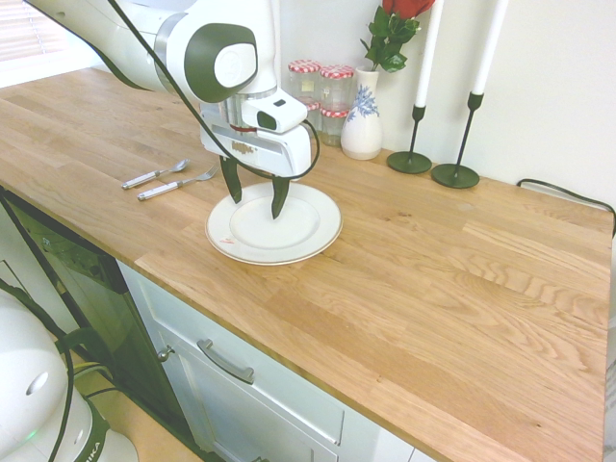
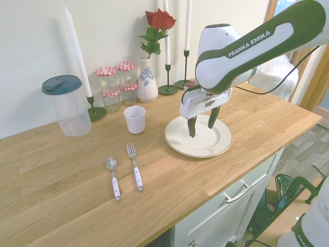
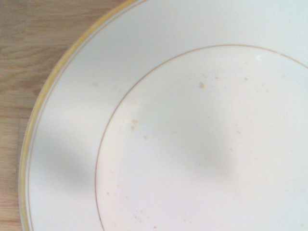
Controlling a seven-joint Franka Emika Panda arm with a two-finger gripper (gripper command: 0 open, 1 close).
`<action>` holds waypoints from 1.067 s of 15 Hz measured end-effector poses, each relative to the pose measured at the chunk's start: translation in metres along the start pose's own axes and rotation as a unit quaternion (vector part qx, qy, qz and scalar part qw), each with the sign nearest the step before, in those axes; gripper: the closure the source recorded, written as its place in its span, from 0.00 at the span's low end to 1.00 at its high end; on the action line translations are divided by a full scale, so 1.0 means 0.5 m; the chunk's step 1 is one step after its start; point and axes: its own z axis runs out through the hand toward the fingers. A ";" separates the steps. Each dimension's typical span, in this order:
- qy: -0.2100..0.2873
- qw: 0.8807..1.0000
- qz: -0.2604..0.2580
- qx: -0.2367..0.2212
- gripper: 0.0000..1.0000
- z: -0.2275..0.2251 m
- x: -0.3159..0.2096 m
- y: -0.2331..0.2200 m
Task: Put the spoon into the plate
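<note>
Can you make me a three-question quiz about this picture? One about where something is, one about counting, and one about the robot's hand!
1. Where is the spoon?
A. on the plate
B. on the counter beside the fork
C. in the cup

2. How many white candles stand up?
A. two
B. three
C. five

3. The hand is
A. open over the plate, empty
B. holding the spoon
C. shut on the fork

Answers: 1 B, it lies beside the fork, away from the plate. 2 B, three candles show in the second exterior view. 3 A, its fingers stand apart with nothing between.
</note>
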 end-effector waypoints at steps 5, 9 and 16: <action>-0.006 0.999 0.038 -0.009 0.00 -0.047 -0.038 -0.035; 0.012 0.997 0.071 -0.007 0.00 -0.147 -0.229 -0.168; 0.021 0.996 0.082 -0.005 0.00 -0.090 -0.455 -0.349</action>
